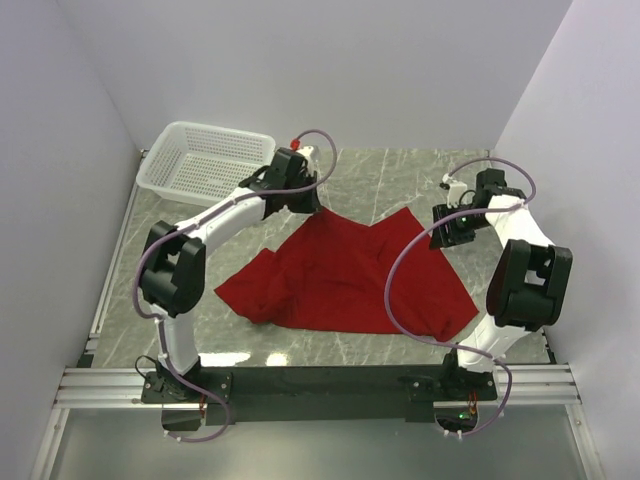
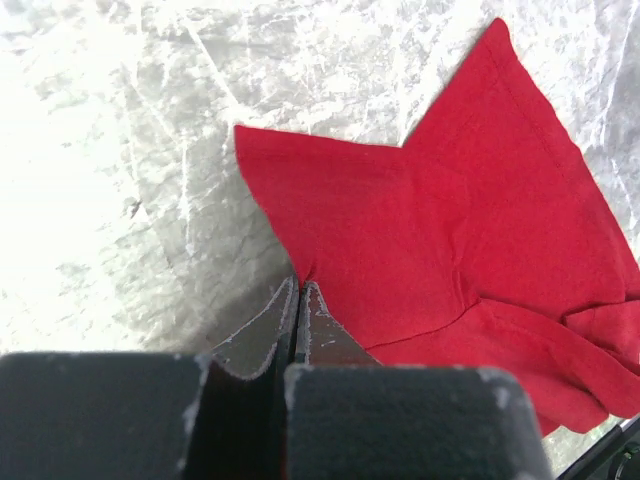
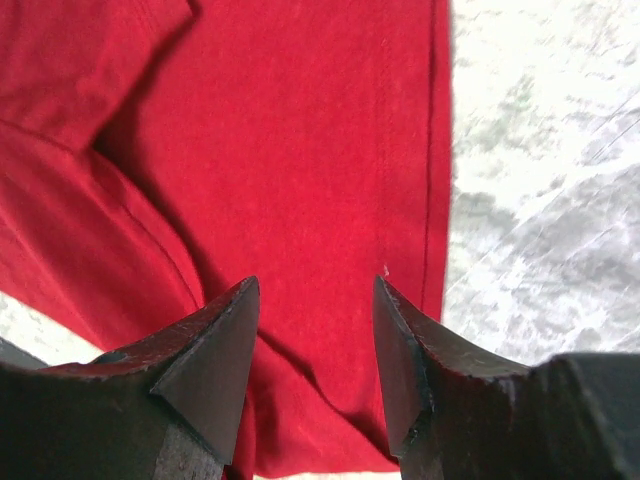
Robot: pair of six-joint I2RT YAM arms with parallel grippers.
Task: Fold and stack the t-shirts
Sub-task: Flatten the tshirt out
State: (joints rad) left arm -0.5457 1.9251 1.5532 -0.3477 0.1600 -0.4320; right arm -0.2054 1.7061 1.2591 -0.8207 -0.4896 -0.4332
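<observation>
The t-shirt [image 1: 345, 275] looks soft and limp, best held at corners. Left gripper [image 2: 299, 290] pinches its edge; right gripper [image 3: 315, 325] gapes above.

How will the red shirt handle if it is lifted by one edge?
Probably floppy: the shirt lies rumpled in soft folds, so it should sag from where the left gripper pinches it. It looks thin, so likely light. Pushed, it would probably bunch on the table.
</observation>
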